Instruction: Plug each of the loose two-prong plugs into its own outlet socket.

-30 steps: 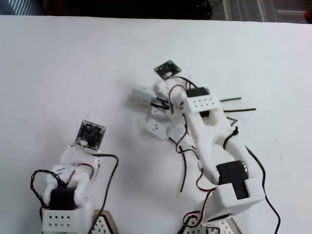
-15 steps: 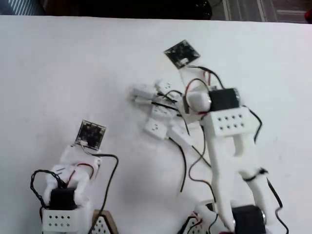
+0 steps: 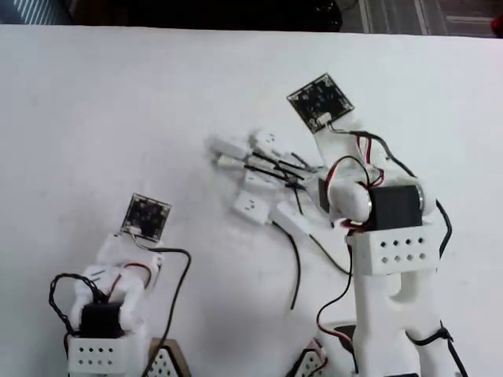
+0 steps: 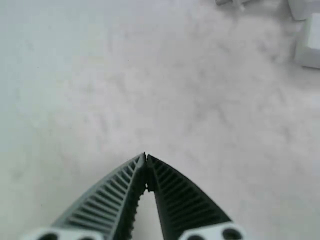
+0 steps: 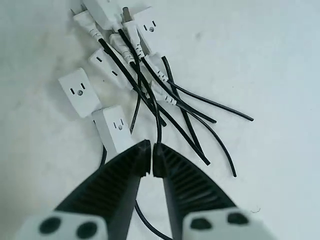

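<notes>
While the plugs (image 5: 90,23) and sockets (image 5: 79,90) lie tangled together in the middle of the table (image 3: 118,94), the right gripper (image 5: 151,150) hangs just beside them, jaws together. The left gripper (image 4: 146,160) sits well apart near the table's edge, jaws likewise pressed together.

The left arm (image 3: 118,259) and right arm (image 3: 393,314) are white plastic with black motors, red and black cables (loosely looped), and dark ribbed gripper fingers (image 5: 120,187).
</notes>
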Controlling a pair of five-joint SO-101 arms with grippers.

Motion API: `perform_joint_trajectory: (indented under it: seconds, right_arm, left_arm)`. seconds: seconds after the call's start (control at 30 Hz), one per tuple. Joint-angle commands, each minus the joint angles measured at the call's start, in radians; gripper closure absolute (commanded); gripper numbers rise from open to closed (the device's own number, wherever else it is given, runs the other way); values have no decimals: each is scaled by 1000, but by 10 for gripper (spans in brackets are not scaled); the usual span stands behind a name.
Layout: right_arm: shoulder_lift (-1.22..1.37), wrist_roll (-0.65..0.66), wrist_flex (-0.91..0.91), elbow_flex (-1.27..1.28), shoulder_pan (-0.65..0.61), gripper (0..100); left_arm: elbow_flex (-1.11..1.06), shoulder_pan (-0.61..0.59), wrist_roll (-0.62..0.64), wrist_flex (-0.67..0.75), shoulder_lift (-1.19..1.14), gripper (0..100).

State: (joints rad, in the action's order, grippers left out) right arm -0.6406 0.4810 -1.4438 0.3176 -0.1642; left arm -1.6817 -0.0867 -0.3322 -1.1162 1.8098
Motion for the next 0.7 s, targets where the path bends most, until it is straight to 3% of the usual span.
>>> perform_joint_trajectory:
  seconds: [0.0,0.1,0.27,0.5,0.67]
  right_arm:
    - [-12,0,111,83,-1,895]
    - [62,8,203,153,1,838]
    - [297,83,285,124,22,830]
    - [608,216,206,-127,105,657]
    - [817,334,165,-290,114,646]
  left_arm:
    - [5,5,-9,12,5,976]
    - [5,5,-9,12,5,976]
    - [5,5,-9,12,5,976]
    - [5,5,-9,12,5,976]
    - [5,7,-9,12,5,976]
